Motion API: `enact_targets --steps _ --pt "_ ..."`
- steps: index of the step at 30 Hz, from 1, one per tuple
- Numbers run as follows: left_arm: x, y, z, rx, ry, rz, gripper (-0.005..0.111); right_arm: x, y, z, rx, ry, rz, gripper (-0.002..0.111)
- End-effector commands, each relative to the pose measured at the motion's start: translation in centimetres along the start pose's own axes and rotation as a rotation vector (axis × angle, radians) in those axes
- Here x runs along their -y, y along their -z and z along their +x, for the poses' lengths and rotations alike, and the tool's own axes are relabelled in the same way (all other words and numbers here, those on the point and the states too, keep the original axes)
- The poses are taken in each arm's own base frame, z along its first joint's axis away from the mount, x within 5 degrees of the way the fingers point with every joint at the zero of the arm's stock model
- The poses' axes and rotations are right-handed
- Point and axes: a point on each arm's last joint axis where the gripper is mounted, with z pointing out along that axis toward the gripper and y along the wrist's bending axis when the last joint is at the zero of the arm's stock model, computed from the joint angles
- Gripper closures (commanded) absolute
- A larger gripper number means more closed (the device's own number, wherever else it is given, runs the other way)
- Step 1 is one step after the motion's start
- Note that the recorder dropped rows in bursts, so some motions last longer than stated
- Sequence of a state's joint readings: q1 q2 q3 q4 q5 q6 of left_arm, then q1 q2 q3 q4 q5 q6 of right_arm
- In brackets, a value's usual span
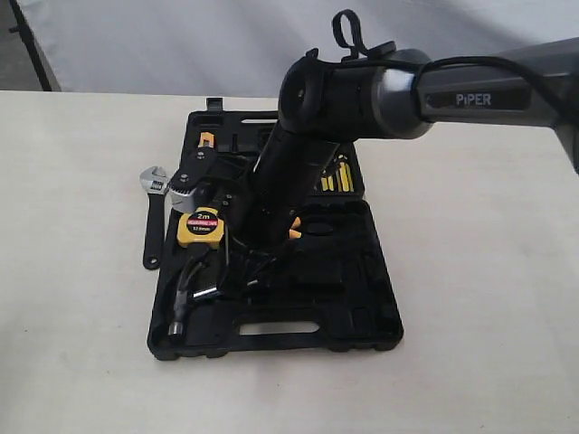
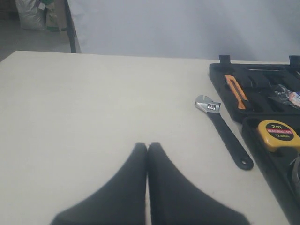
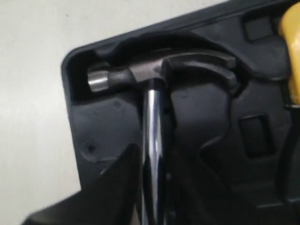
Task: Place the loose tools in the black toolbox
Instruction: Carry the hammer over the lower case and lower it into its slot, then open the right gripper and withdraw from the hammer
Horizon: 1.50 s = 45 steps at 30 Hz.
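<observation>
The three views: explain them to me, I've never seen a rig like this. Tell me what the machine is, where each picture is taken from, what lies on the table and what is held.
This is a robot with two arms, each ending in a two-fingered gripper with a small camera on its wrist. The exterior view looks at the whole scene: an open black toolbox on a pale table, with the right arm reaching into it. A wrench lies on the table beside the toolbox; a yellow tape measure sits inside. The left wrist view shows the left gripper shut and empty above the table. The right wrist view looks down the right gripper, whose fingers are open around the shaft of a hammer; its head lies in a recess in the toolbox corner.
</observation>
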<state>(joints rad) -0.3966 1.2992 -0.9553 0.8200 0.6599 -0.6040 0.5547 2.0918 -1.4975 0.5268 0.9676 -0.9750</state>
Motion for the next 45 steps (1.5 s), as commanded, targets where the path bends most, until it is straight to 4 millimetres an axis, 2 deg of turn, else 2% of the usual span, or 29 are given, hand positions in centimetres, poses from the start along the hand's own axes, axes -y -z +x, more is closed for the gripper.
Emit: enact_targets --steps 1,3,6,9,10,11,12,15,17,18,19,22,23,25,28,29,32,38,40,45 --pt "0.0 0.1 0.2 0.007 0.022 0.014 0.105 0.7 0.3 0.5 -0.043 -0.011 0.06 0.06" --pt "0.0 0.1 0.2 0.007 0.022 0.014 0.105 0.7 0.9 0.0 -0.02 -0.021 0.081 0.054" --pt "0.0 0.1 0.2 0.007 0.022 0.014 0.105 0.9 2.9 -1.6 0.048 -0.094 0.126 0.063" --pt "0.0 0.1 0.2 0.007 0.022 0.014 0.105 0.4 5.3 -2.9 0.097 -0.134 0.142 0.09" --pt "0.0 0.1 0.2 0.007 0.022 0.014 0.105 0.3 5.7 -3.1 0.101 -0.135 0.14 0.101" --pt "0.0 0.1 0.2 0.007 0.022 0.014 0.105 0.1 5.8 -3.2 0.095 -0.155 0.127 0.108" --pt "0.0 0.1 0.2 0.007 0.022 0.014 0.105 0.0 5.6 -3.1 0.086 -0.179 0.117 0.108" --pt "0.0 0.1 0.2 0.007 0.022 0.014 0.105 0.6 2.9 -2.1 0.019 -0.338 0.076 0.108" --pt "0.0 0.1 0.2 0.007 0.022 0.014 0.105 0.8 0.7 -1.3 -0.036 -0.383 0.051 0.108" --pt "0.0 0.1 0.2 0.007 0.022 0.014 0.105 1.0 -1.8 -0.5 -0.093 -0.433 0.023 0.108" --pt "0.0 0.1 0.2 0.007 0.022 0.014 0.105 1.0 -3.0 -0.3 -0.12 -0.443 0.012 0.108" --pt "0.0 0.1 0.2 0.007 0.022 0.014 0.105 0.7 -5.1 0.0 -0.171 -0.466 0.001 0.108" --pt "0.0 0.1 0.2 0.007 0.022 0.014 0.105 0.7 -5.1 -0.2 -0.16 -0.46 0.008 0.108" --pt "0.0 0.1 0.2 0.007 0.022 0.014 0.105 0.7 -3.1 -1.4 -0.114 -0.449 0.055 0.108" --pt "0.0 0.1 0.2 0.007 0.022 0.014 0.105 0.9 1.3 -2.6 -0.089 -0.435 0.217 0.108" --pt "0.0 0.1 0.2 0.007 0.022 0.014 0.105 0.8 1.8 -2.7 -0.089 -0.433 0.221 0.108" --pt "0.0 0.1 0.2 0.007 0.022 0.014 0.105 0.6 1.2 -2.3 -0.136 -0.46 0.196 0.108" --pt "0.0 0.1 0.2 0.007 0.022 0.014 0.105 0.5 -2.9 -1.9 -0.207 -0.478 0.161 0.108" --pt "0.0 0.1 0.2 0.007 0.022 0.014 0.105 0.6 -2.9 -2.0 -0.198 -0.509 0.168 0.108" --pt "0.0 0.1 0.2 0.007 0.022 0.014 0.105 0.5 -1.4 -3.0 -0.172 -0.523 0.176 0.108"
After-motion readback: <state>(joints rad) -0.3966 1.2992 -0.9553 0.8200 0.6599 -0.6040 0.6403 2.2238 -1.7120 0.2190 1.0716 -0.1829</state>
